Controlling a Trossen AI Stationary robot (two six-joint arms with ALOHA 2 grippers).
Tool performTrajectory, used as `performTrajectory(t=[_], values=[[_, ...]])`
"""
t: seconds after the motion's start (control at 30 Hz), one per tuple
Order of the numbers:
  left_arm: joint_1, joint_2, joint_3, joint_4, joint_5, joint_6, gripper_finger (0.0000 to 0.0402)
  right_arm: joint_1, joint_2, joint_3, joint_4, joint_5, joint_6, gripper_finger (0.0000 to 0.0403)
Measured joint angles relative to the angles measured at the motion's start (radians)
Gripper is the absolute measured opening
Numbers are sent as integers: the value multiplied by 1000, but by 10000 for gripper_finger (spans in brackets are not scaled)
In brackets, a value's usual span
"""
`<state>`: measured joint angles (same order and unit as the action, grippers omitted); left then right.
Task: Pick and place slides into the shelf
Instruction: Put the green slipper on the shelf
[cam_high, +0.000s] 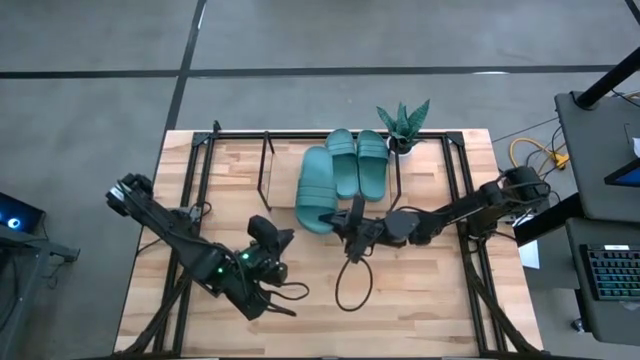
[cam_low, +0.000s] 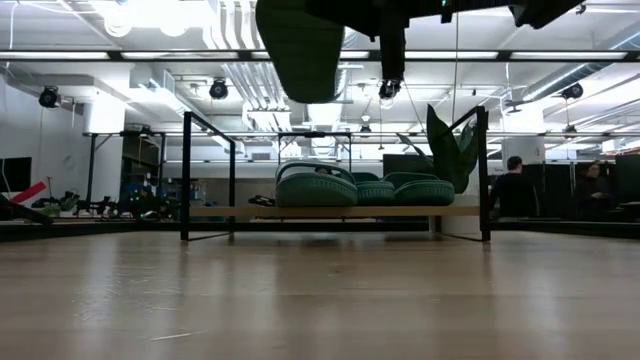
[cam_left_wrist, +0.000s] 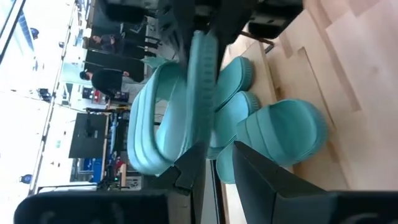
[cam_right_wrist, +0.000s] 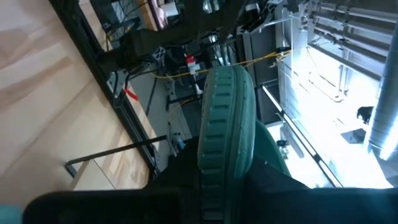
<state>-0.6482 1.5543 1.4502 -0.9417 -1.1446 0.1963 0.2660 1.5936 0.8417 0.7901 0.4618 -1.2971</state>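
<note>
- Two arms are over the table, one working and one idle.
- Left arm: reaches from the left edge in towards the middle of the board, elbow low. Left gripper sits in front of the shelf and faces it. Its fingers stand a little apart with nothing between them.
- Held slide: in the air above the shelf, well clear of the top rods in the low view. It is sole down, strap up and about level. The long axis runs front to back, with the far end leaning slightly right. Cannot tell toe from heel.
- Right arm: stretched from the right edge leftward, low and nearly straight, wrist towards the middle. Right gripper is pinched on the near right rim of the held slide.
- Shelved slides: three lie on the wood board, side by side, straps up, long axes front to back. From above only the two right ones show, touching; the third lies under the held slide.
- Potted plant: at the shelf's back right, just beside the rightmost slide.
</note>
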Motion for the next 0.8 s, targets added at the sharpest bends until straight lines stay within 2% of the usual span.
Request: performTrajectory(t=[0.17, 0.23, 0.37, 0.63, 0.8], values=[[-1, 15, 0, 13, 6, 0, 65, -18, 0, 0, 0, -68, 39, 41], [-1, 20, 0, 17, 39, 0, 67, -21, 0, 0, -1, -72, 40, 41], [0, 2, -2, 35, 40, -13, 74, -21, 0, 0, -1, -73, 40, 40], [6, -22, -1, 242, 13, 174, 77, -21, 0, 0, -1, -69, 44, 40], [14, -19, -1, 252, 8, 211, 78, -20, 0, 0, -1, -69, 44, 40]])
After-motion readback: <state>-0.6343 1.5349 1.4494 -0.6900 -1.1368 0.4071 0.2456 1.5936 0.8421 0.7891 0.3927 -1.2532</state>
